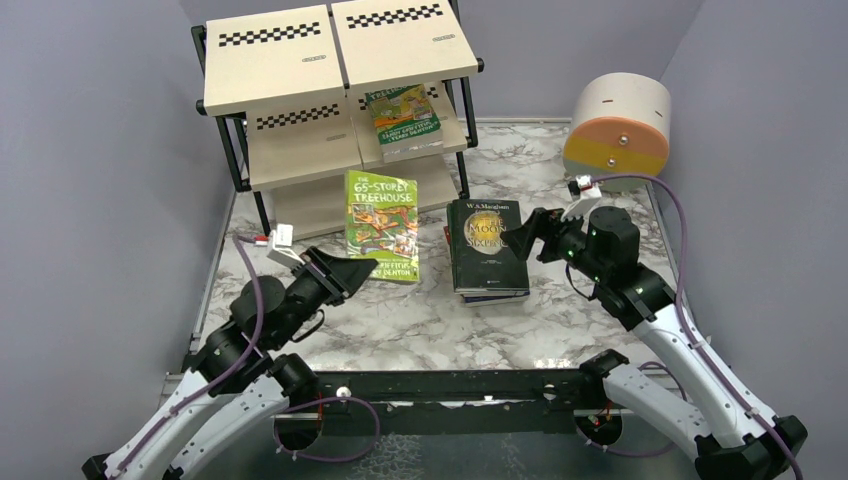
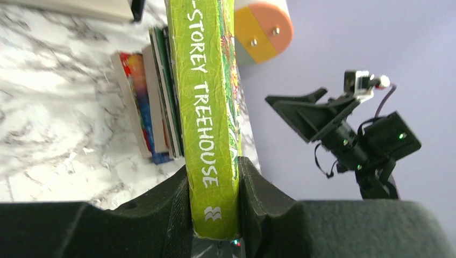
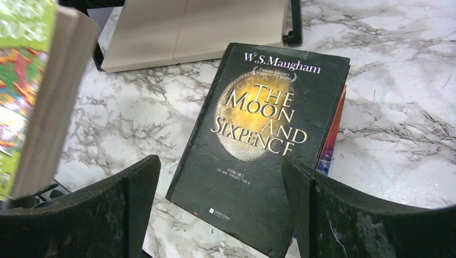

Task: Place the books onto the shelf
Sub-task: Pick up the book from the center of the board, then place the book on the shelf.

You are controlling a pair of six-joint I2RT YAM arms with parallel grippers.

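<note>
The green book [image 1: 381, 225] stood tilted at the middle of the overhead frame, just in front of the shelf [image 1: 300, 60], its cover turned up toward the camera. The left gripper [image 1: 345, 272] pinched it across the spine at the low end only, jaws pressed onto both faces. That short hold looked like the main hazard: most of the book's length hung beyond the jaws, so it could pivot or slide out during a lift, and the free pages could fan open. A second risk was the shelf itself. The book's upper edge lay near the front lip of the middle board and the black post [image 1: 463, 150] at the shelf's right front, and a careless push could catch either. The middle board already carried another green book [image 1: 405, 118] on its right half, which a hard entry might shove backward. To the right, the black book [image 1: 487, 245] topped a small stack lying flat on the table [image 1: 450, 320], just beside the held book. The right gripper [image 1: 525, 232] hovered by its right edge with jaws spread wide and nothing between them, so a swing rightward could clip it. Open marble lay toward the lower middle of the frame; the left half of the shelf boards appeared free, while the drum [image 1: 617, 125] sat well apart at upper right.
</note>
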